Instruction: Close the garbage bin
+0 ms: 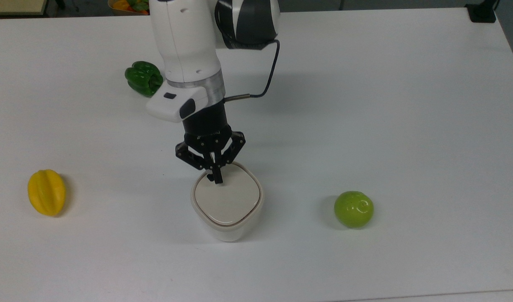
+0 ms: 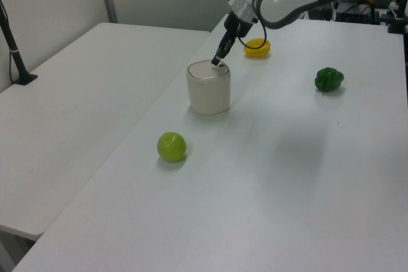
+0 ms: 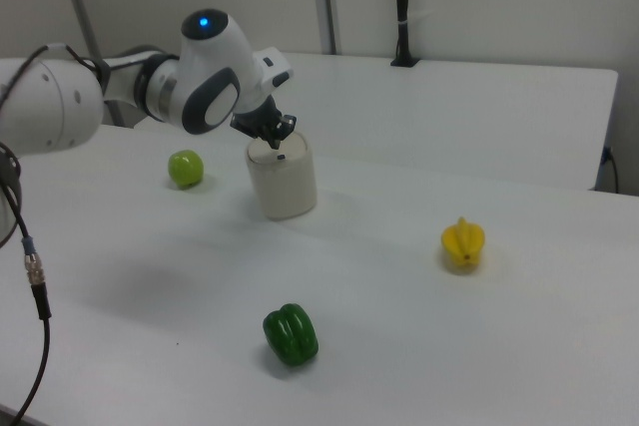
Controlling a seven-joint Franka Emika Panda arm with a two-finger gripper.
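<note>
We see garbage bin (image 1: 227, 205) mid-table, lid flat, likely latched. Gripper (image 1: 216, 178) over bin's far rim, fingers pinched together, empty, tips used as poker for pressing lid. Lime (image 1: 353, 209), starfruit (image 1: 46, 192) flank bin.

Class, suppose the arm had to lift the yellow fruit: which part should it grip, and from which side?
Grip the yellow fruit across its narrow middle, coming from straight above. It lies lengthwise with open table all around, so its long ribbed sides likely give the best hold.
</note>
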